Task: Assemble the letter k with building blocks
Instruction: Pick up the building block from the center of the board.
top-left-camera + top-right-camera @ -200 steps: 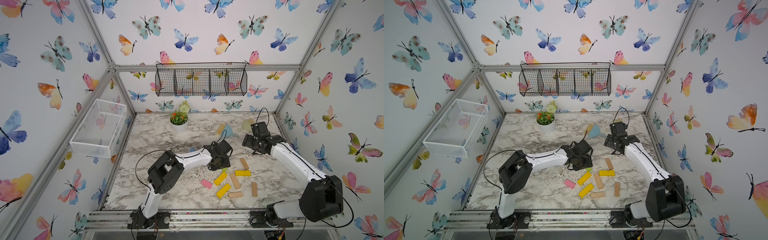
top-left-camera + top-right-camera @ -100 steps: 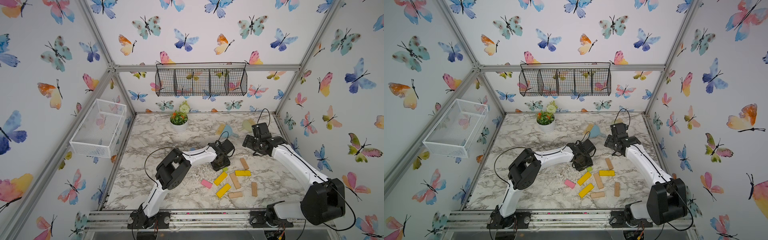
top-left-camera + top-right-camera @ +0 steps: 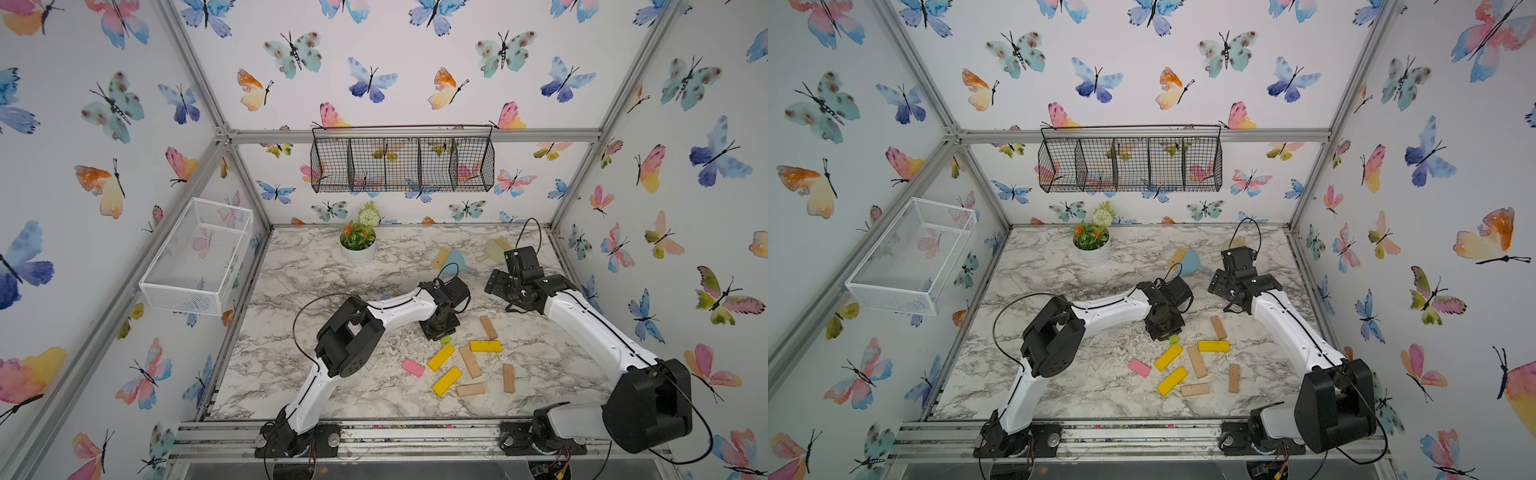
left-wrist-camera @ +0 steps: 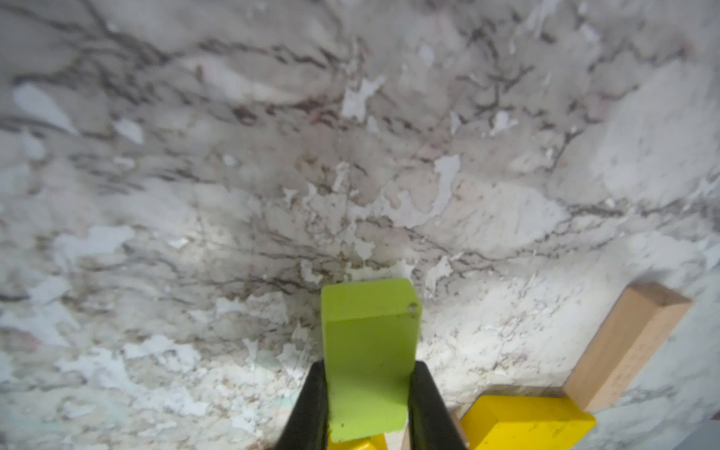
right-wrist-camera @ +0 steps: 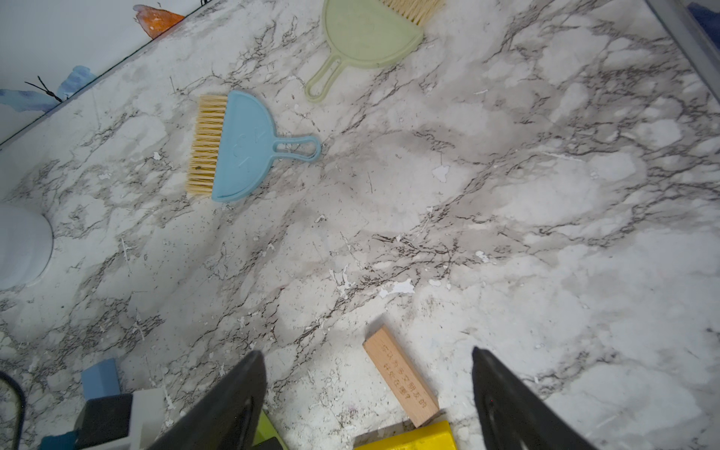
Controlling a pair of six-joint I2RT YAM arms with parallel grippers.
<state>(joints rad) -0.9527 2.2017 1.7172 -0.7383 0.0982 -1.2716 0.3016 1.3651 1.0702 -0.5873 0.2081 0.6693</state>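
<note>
I had the left gripper point(image 4: 368, 393) clamped across the width of a short lime-green wooden block point(image 4: 368, 343), seemingly light, rigid and smooth, while the right gripper point(image 5: 366, 352) hung with fingers apart.

Bright even light, soft shadows, left wrist view blurred, wide-angle edge distortion
</note>
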